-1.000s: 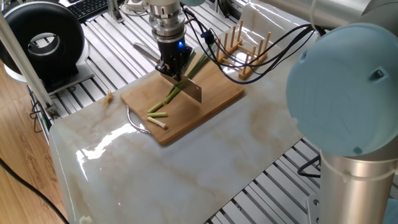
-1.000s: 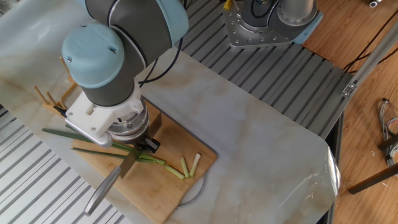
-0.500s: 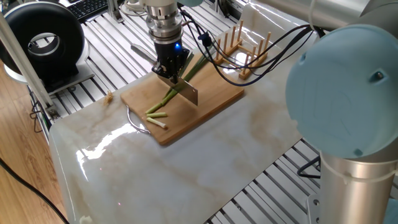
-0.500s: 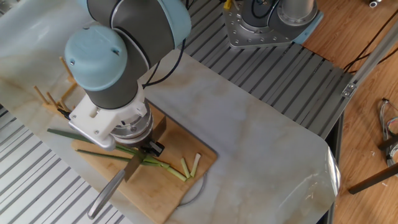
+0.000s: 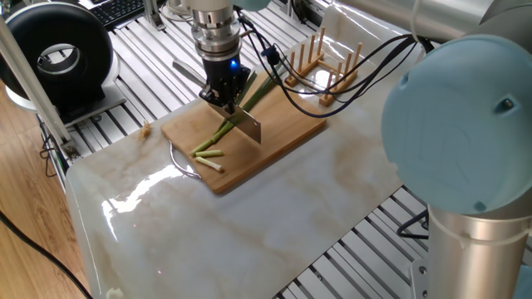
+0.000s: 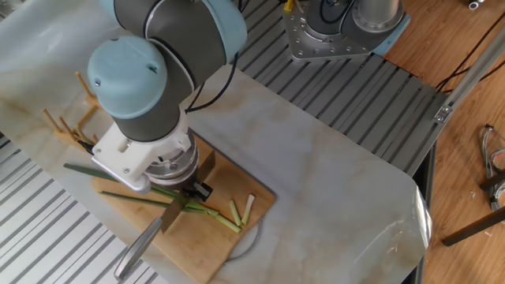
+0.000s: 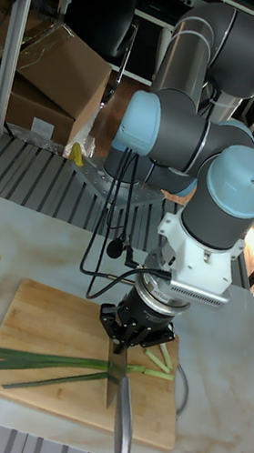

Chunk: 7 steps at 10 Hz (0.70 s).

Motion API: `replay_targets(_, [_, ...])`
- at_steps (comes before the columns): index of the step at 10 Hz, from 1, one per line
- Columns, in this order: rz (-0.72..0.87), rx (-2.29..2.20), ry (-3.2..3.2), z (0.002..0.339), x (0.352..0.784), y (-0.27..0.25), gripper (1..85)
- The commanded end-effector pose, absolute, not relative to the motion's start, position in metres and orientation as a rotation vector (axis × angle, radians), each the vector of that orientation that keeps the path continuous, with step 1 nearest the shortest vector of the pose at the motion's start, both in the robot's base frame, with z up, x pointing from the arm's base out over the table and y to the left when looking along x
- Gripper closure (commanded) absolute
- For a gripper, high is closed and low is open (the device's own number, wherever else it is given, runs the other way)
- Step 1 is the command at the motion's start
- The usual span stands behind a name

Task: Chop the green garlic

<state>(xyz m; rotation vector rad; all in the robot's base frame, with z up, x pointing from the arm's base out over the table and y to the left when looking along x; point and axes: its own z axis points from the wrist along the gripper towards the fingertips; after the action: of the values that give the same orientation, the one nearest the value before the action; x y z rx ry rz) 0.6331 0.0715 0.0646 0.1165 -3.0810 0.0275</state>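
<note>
The garlic (image 5: 242,110), judged light, limp and prone to rolling, was laid across the board (image 5: 283,137) with cut pieces (image 5: 209,154) beside it, best pinned at the firmer pale end; the tool (image 5: 223,95) was clamped on the knife (image 5: 246,124).

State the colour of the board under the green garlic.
Light brown wood, the cutting board; clearest in one fixed view.

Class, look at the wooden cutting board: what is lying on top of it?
On the cutting board lie the green garlic stalk and two cut pieces near its pale end. The knife held in the gripper stands across the stalk, hiding the part beneath the blade.
</note>
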Motion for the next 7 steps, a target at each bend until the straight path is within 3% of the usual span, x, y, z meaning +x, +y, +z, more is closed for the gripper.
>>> replay_targets(1, [0.003,0.104,-3.082,0.0661,0.6333,0.0768,84.3])
replay_targets(7, [0.012,0.09,-3.078,0.0683,0.6317,0.0842,84.3])
